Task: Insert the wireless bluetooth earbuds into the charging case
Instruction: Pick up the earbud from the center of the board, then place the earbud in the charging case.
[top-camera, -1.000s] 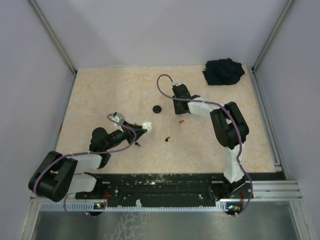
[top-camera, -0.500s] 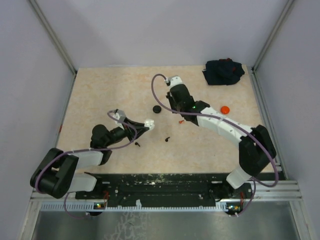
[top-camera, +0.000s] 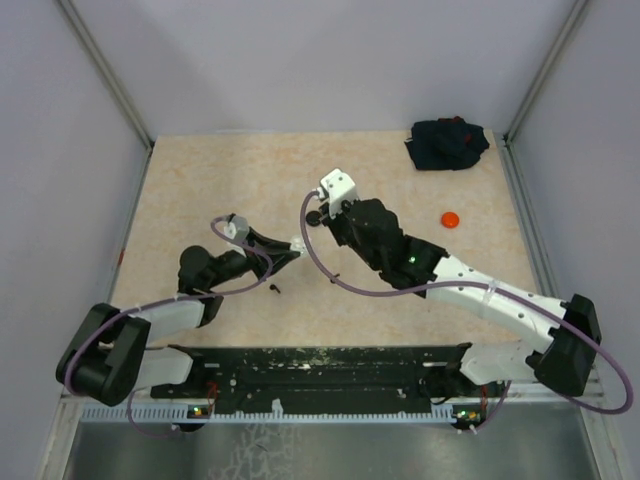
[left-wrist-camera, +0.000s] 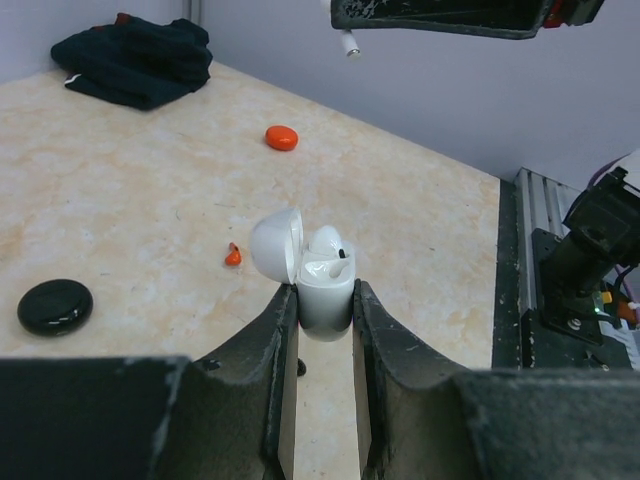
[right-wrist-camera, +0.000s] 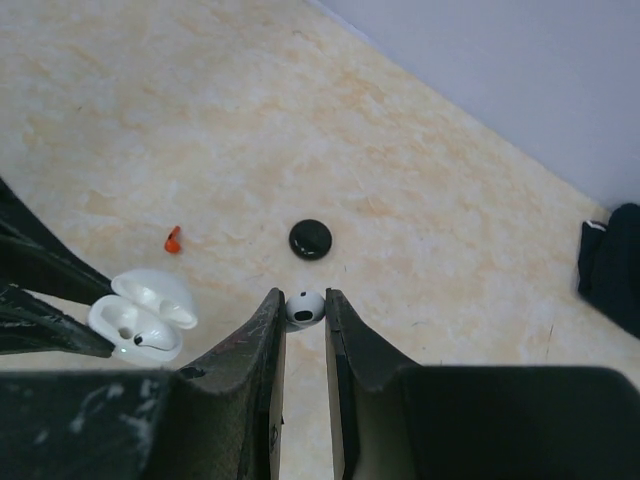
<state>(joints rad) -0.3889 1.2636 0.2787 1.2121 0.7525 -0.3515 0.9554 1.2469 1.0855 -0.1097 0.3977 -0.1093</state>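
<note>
My left gripper (left-wrist-camera: 323, 296) is shut on the open white charging case (left-wrist-camera: 325, 290), lid (left-wrist-camera: 275, 245) tipped left, one white earbud (left-wrist-camera: 326, 240) seated in it. In the top view it (top-camera: 292, 246) holds the case (top-camera: 297, 242) left of centre. My right gripper (right-wrist-camera: 305, 302) is shut on a second white earbud (right-wrist-camera: 305, 308), held above the table up and right of the case (right-wrist-camera: 135, 325). From the left wrist that earbud's stem (left-wrist-camera: 349, 42) hangs high over the case. A red earbud (right-wrist-camera: 172, 239) lies on the table, and a black earbud (top-camera: 274, 288) lies near the left arm.
A black puck (right-wrist-camera: 311, 239) lies just beyond the right fingertips. An orange-red puck (top-camera: 450, 218) sits at right, and a dark cloth bundle (top-camera: 447, 143) lies in the far right corner. Metal rails (top-camera: 535, 250) edge the table.
My right arm has swung left and forward with the white earbud, coming towards the case and uncovering the orange-red puck. My left gripper has held the case almost still.
</note>
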